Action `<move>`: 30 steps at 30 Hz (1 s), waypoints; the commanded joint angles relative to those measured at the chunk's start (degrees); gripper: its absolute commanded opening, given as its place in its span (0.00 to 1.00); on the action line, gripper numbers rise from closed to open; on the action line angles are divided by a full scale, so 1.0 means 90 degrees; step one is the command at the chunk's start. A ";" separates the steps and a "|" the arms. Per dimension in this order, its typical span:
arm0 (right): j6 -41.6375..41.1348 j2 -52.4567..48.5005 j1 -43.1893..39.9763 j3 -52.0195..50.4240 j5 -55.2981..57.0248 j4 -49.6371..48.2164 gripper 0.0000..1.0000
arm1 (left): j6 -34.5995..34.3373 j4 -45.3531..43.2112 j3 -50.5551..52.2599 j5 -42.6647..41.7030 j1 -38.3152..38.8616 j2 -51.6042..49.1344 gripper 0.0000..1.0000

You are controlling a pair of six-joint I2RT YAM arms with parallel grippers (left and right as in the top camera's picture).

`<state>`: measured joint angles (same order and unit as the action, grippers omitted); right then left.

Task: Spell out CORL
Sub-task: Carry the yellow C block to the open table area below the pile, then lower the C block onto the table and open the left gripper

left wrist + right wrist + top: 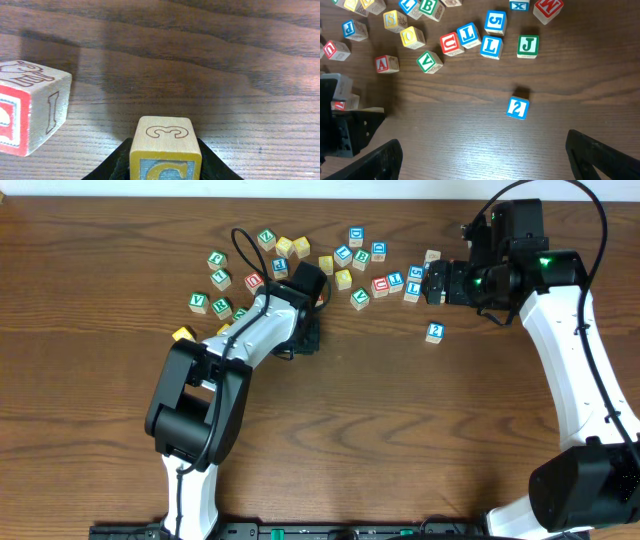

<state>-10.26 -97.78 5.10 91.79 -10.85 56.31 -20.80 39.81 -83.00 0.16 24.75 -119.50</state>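
A block lettered C (165,150) is gripped in the left pincer (165,167), low over the wooden counter (210,65) and near a red-faced block (30,115). The right pincer (490,160) is spread wide, empty, above the counter. A blue L block (491,46) and a yellow O block (412,36) are seen in the loose cluster beyond it.

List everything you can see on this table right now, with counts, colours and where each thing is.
Wooden table: one, brown, under everything.
Letter blocks: roughly two dozen, mixed colours, scattered along the far side.
Number 2 block: one, blue, alone, nearer than the scatter.
Held block: one, yellow and blue face, in the left claw.
Left claw: one, black, shut on the Held block.
Right claw: one, black, open, over bare wood beside the scatter's right end.
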 commanded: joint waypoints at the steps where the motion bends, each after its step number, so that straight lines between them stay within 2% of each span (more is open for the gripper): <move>1: -0.0044 -0.0027 0.0027 0.0097 0.0024 0.0007 0.99 | -0.0029 0.0019 -0.0155 0.0056 -0.0046 0.0393 0.36; 3: -0.0044 -0.0027 0.0029 0.0097 0.0024 0.0007 0.99 | -0.0029 0.0019 -0.0155 0.0056 -0.0058 0.0488 0.41; 12: -0.0046 -0.0027 0.0027 0.0097 0.0024 0.0000 0.99 | 0.0017 0.0053 -0.0155 0.0056 -0.0243 0.0831 0.44; 17: -0.0044 -0.0027 0.0027 0.0097 0.0024 0.0000 0.99 | 0.0017 0.0255 -0.0155 0.0056 -0.0622 0.1231 0.44; 24: -0.0046 -0.0027 0.0029 0.0097 0.0022 0.0002 0.99 | 0.0015 0.0532 -0.0153 0.0053 -0.1253 0.1644 0.31; 29: -0.0046 -0.0024 0.0029 0.0097 0.0024 0.0002 0.99 | 0.0012 0.0631 0.0032 0.0019 -0.1304 0.1426 0.19; 30: -0.0046 -0.0024 0.0029 0.0097 0.0022 0.0002 0.99 | 0.0015 0.0631 0.0083 -0.0029 -0.1292 0.1360 0.14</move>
<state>-10.28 -97.78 5.10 91.79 -10.83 56.31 -21.12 45.08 -83.31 0.32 12.78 -105.43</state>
